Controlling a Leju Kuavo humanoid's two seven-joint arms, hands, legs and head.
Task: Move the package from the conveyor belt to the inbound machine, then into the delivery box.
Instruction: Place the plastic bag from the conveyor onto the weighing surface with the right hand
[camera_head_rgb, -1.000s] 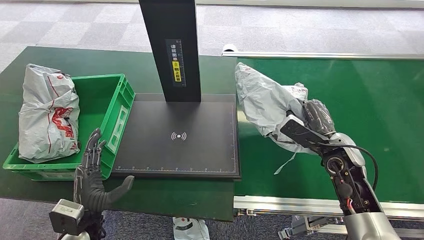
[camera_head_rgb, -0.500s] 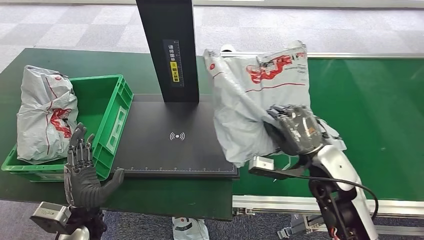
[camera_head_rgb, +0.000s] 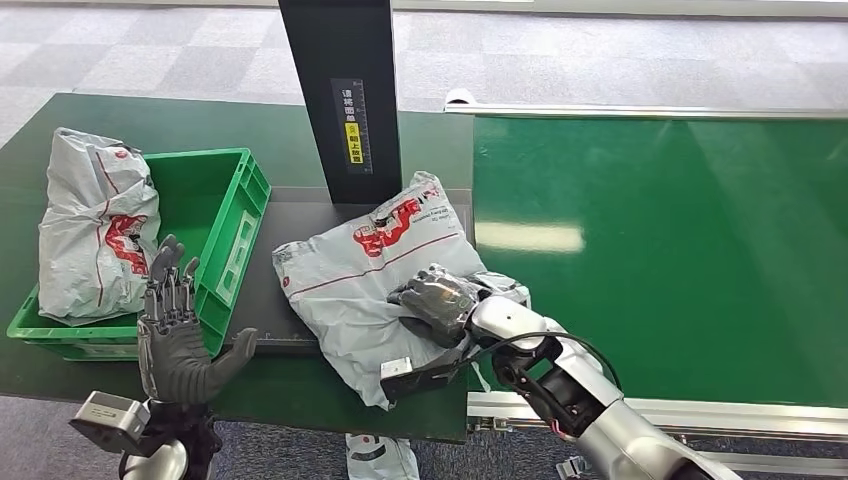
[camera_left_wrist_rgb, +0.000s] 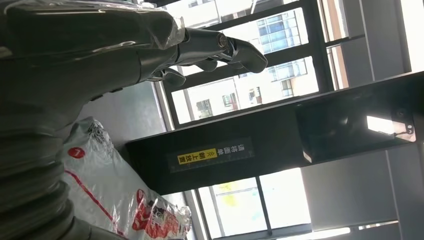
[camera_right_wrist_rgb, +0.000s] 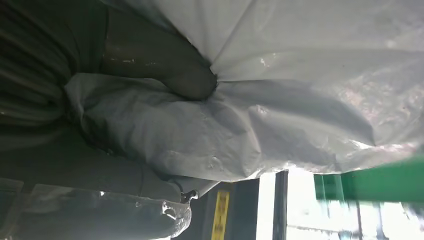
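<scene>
A grey plastic package (camera_head_rgb: 365, 270) with red print lies on the black inbound machine plate (camera_head_rgb: 300, 215), hanging over its near right corner. My right hand (camera_head_rgb: 440, 303) grips the package's near right edge; in the right wrist view its thumb (camera_right_wrist_rgb: 165, 65) presses into the crumpled grey plastic (camera_right_wrist_rgb: 280, 115). My left hand (camera_head_rgb: 175, 335) is raised with fingers spread and holds nothing, in front of the green delivery box (camera_head_rgb: 225, 215). In the left wrist view the fingers (camera_left_wrist_rgb: 220, 47) stretch out toward the machine's black post (camera_left_wrist_rgb: 280, 135).
A second grey package (camera_head_rgb: 95, 225) sits in the left part of the green box. The black post (camera_head_rgb: 340, 95) rises at the back of the plate. The green conveyor belt (camera_head_rgb: 670, 240) lies to the right, with its metal rail (camera_head_rgb: 650, 408) along the near edge.
My right hand has carried the package off the conveyor belt leftward and down onto the machine plate. The left hand has stayed raised by the box.
</scene>
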